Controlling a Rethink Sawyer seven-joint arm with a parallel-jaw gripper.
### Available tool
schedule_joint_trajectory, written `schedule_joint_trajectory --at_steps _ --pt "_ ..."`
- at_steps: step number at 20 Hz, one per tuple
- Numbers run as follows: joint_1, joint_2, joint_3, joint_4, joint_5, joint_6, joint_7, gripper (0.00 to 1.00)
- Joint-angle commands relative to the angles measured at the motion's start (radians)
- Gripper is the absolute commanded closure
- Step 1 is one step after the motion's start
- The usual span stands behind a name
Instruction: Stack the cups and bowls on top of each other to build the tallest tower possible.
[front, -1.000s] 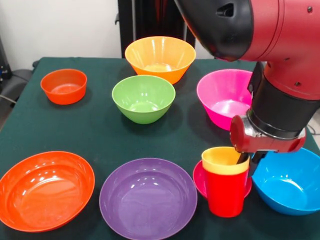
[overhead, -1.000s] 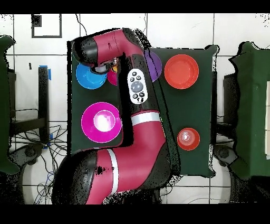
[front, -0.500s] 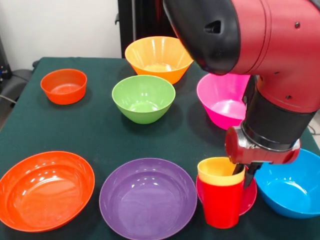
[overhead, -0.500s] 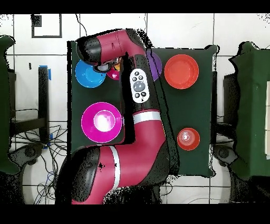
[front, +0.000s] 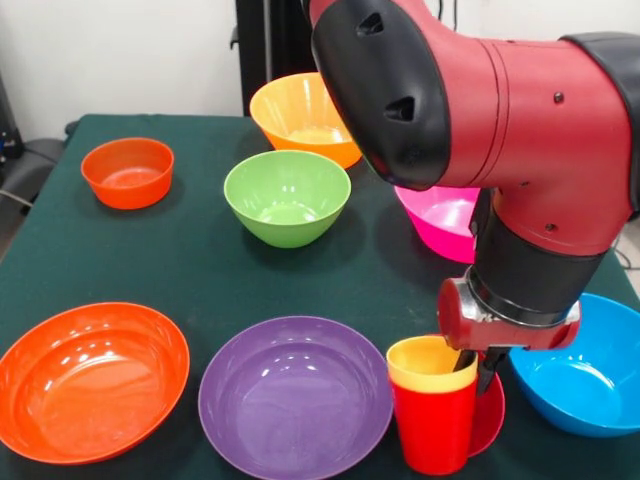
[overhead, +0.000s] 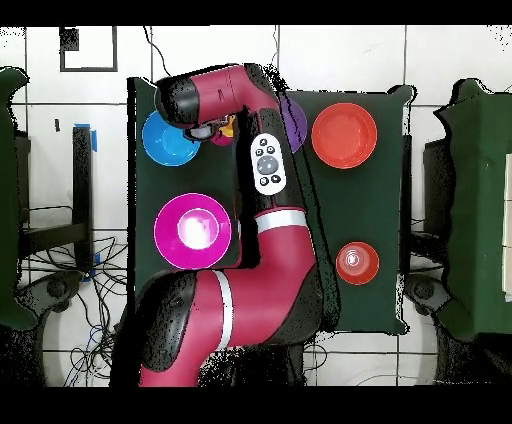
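From the front, the red and black arm (front: 500, 150) comes down on the right side of the dark green table (front: 190, 260). The gripper (front: 476, 368) is at the rim of the yellow cup (front: 428, 363), one finger inside the cup and one outside, so the jaws are grasping the yellow cup by its wall. This cup sits nested in the red cup (front: 434, 428), which stands in front of a flat crimson-pink bowl (front: 488, 415). Just to the right lies the blue bowl (front: 590, 375), to the left the purple bowl (front: 295, 395), and further left the large orange-red bowl (front: 90, 380). Behind are the green bowl (front: 287, 197), the small orange bowl (front: 127, 172), the light orange bowl (front: 300, 115) and the magenta-pink bowl (front: 450, 220), partly hidden by the arm.

From overhead, the arm (overhead: 250, 260) covers the cups. The blue bowl (overhead: 165, 140), the magenta-pink bowl (overhead: 192, 230), the large orange-red bowl (overhead: 344, 135) and the small orange bowl (overhead: 357, 263) are seen well apart
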Motion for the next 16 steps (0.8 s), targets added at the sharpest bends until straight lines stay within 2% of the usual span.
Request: schedule_joint_trajectory --at_steps 1,6,10,16 --pt "-0.006 -0.001 -0.019 -0.012 -0.016 -0.017 -0.035 1.00" --pt "-0.004 0.002 -0.023 -0.016 -0.014 -0.006 -0.043 1.00" --pt "-0.005 0.000 -0.018 -0.014 -0.001 0.053 -0.075 1.00" --pt "-0.008 -0.030 -0.033 0.033 0.021 0.103 -0.071 1.00"
